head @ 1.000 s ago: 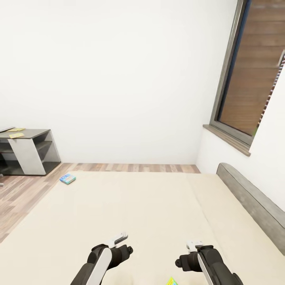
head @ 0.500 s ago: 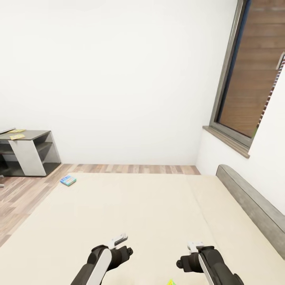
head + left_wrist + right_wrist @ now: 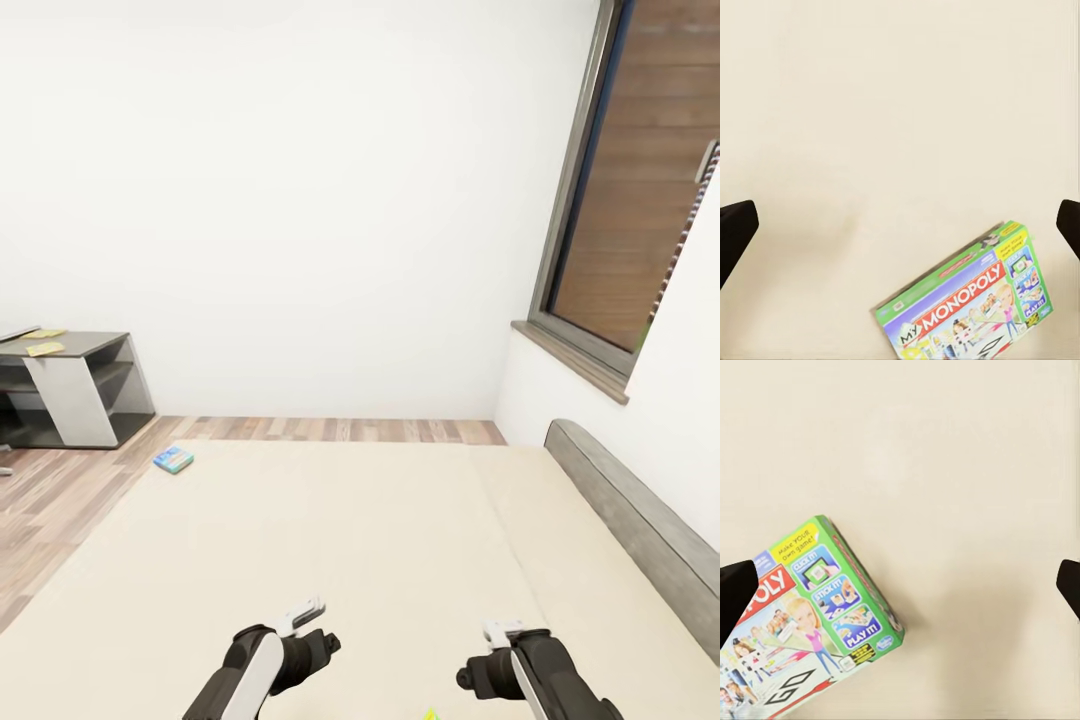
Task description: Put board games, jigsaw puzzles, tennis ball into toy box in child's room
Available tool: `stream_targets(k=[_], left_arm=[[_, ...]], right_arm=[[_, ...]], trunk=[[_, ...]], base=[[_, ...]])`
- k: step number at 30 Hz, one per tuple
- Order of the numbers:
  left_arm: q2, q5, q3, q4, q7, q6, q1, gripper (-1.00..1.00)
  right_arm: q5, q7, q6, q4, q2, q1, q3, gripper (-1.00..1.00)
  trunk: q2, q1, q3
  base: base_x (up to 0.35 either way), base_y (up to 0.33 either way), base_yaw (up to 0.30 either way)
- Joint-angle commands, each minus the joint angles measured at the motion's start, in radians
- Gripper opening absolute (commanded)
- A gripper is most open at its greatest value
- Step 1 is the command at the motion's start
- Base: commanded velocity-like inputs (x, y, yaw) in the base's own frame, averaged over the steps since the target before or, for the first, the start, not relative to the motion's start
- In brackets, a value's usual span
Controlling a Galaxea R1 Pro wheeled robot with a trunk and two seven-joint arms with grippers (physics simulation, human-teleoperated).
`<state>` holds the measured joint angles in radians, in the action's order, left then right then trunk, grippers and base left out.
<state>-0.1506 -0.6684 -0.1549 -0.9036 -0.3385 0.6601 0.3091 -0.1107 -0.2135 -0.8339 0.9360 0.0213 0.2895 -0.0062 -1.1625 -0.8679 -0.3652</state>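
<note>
We stand at the bed with both grippers spread wide and empty — the left gripper and right gripper each hang over the beige mattress. The Monopoly box lies flat just below and between them, its corner at the head view's bottom edge; the small blue game box rests at the bed's far left corner. We judge it best to centre one gripper over a long edge — and pinch it there.

The beige bed bears two boxes — Monopoly game, small blue game.
</note>
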Motion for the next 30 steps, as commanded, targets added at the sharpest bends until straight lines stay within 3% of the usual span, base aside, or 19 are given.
stream_targets(k=[1,15,30], left_arm=[[0.0,-0.011,-0.001,0.007,-0.006,-0.004,0.003,1.0],[0.0,-0.011,0.002,0.039,0.007,-0.033,0.013,1.0],[0.0,-0.011,0.002,0.051,0.01,-0.061,0.015,1.0]], right_arm=[[-0.01,-0.008,-0.004,0.001,0.001,0.0,-0.001,1.0],[-0.009,-0.006,-0.006,0.018,0.003,0.0,-0.002,1.0],[-0.006,-0.007,-0.008,0.024,0.005,0.002,-0.004,1.0]], trunk=[[0.006,0.004,0.002],[0.104,0.058,0.044],[0.209,0.115,0.07]], base=[[0.0,0.0,0.0],[0.0,0.0,0.0],[0.0,0.0,0.0]])
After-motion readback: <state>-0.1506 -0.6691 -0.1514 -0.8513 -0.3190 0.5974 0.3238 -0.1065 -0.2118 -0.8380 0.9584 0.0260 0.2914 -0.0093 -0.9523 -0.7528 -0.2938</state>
